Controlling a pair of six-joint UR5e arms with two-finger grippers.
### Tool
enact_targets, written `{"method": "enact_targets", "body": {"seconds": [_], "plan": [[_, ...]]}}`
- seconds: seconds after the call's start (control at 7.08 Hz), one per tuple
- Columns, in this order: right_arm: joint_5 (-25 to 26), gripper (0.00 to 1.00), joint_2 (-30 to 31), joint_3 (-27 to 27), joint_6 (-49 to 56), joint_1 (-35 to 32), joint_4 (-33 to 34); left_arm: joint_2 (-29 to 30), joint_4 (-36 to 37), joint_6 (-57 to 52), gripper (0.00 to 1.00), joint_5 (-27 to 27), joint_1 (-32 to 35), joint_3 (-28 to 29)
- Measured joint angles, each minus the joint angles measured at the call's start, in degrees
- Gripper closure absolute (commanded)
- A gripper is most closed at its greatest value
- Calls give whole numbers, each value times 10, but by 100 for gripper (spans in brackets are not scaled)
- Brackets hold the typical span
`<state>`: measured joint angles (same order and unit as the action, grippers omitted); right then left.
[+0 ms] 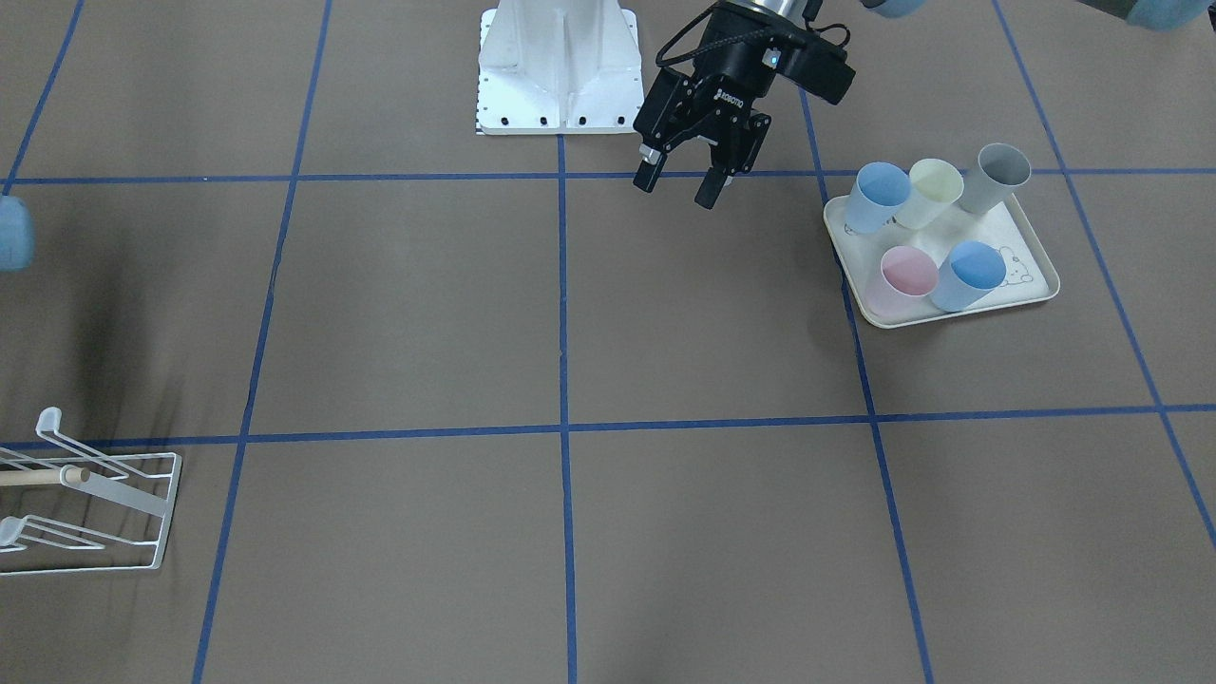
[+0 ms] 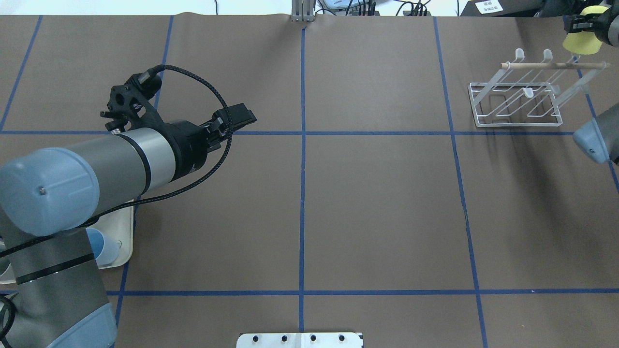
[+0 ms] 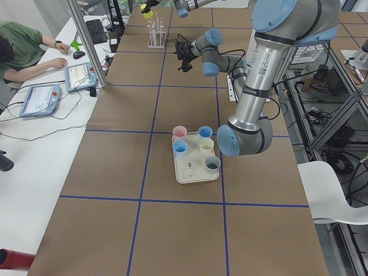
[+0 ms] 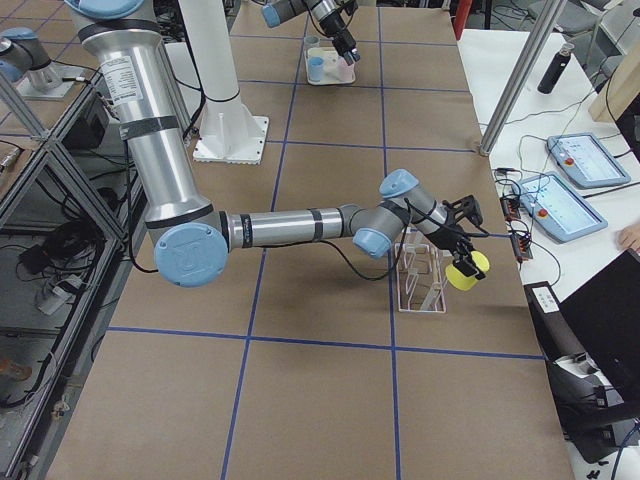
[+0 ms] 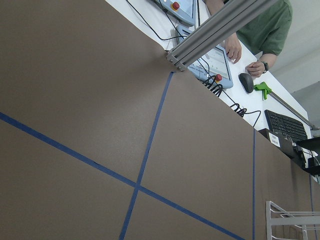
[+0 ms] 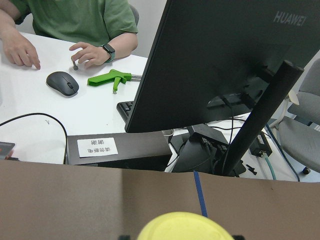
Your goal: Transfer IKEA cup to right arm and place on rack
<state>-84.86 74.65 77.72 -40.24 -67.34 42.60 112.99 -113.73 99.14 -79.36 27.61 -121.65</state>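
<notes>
Overhead view: white wire rack with wooden dowel (image 2: 527, 92) on brown counter (image 2: 377, 193) at 2 o'clock. Cream rabbit-print tray (image 2: 123, 227) at 8 o'clock, five plastic cups (image 1: 910, 271) on it. Near rack's 1 o'clock: yellow plastic cup (image 2: 582, 43).

The bright yellow plastic cup (image 2: 582, 43) is in the air, clamped between the fingers of the right gripper (image 2: 586, 30). In the overhead view it is between 1 and 2 o'clock from the low white wire rack (image 2: 520, 99), near its wooden dowel (image 2: 551, 65). This rack stands upright on the table, prongs up.
</notes>
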Motion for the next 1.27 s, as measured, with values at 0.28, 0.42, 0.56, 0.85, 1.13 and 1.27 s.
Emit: {"method": "enact_targets", "body": {"seconds": [0.28,0.42,0.56,0.85,1.13,1.27], "plan": [[1,1,7,-2,0,11,-1,0,0,0,0,0,0,-1],[1,0,7,-2,1,15,-1,0,0,0,0,0,0,-1],[0,0,7,-2,4,16,-2,0,0,0,0,0,0,-1],[-16,0,15,-1,30,13,-22,0,0,0,0,0,0,-2],[-101,0,16,17,38,-23,-34,-2,11,-22,0,-5,11,-5],[-163,0,17,33,30,-47,-33,-6,47,-59,0,-30,35,-14]]}}
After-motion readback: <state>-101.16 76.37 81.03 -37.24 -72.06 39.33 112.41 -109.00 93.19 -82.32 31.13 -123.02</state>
